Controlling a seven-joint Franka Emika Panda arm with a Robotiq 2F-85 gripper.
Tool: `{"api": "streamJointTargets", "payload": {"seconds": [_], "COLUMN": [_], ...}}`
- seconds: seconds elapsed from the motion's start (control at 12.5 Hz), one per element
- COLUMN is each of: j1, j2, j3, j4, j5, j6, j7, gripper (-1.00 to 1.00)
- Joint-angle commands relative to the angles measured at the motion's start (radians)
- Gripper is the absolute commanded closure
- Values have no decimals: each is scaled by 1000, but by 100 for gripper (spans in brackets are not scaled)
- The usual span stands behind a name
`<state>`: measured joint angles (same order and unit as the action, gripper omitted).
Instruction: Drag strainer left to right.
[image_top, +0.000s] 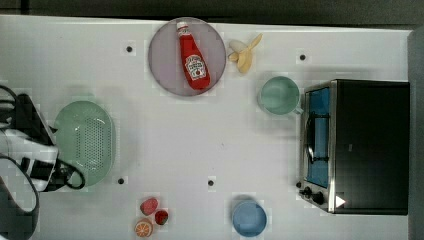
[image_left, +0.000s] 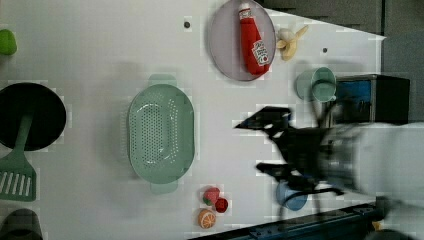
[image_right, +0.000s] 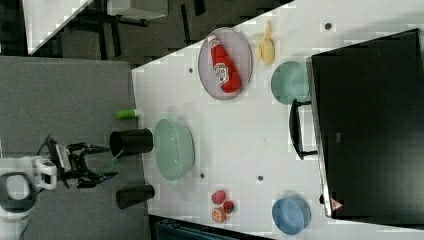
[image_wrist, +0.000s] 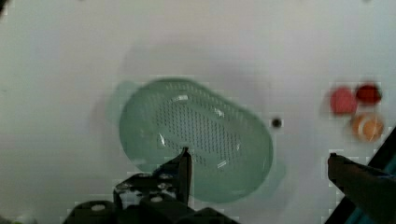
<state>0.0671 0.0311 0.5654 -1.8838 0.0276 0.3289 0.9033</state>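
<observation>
Top view, left to right. The gripper (image_top: 50, 150) is seen at the table's (image_top: 210, 135) nine o'clock edge, fingers spread wide apart, nothing held between them. The strainer (image_top: 86, 142) is found just beside it, flat on the table, at about nine o'clock from the table's middle. A ketchup bottle (image_top: 193, 56) is laid on a plate (image_top: 165, 60) at twelve o'clock. A mug (image_top: 279, 95) and toaster oven (image_top: 360, 145) are placed toward three o'clock.
</observation>
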Motion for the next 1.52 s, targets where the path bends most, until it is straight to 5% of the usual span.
{"api": "streamJointTargets", "payload": {"seconds": [0.08, 0.4, 0.8, 1.52], "j1": [-14, 0, 28, 246], "j2": [29, 166, 364, 547], "j3": [9, 13, -27, -291], "j4": [-108, -229, -240, -231], "j5": [-34, -37, -37, -37], "j6": [154, 425, 609, 792], "j7": [362, 408, 438, 437], "gripper": [-100, -100, -100, -100]}}
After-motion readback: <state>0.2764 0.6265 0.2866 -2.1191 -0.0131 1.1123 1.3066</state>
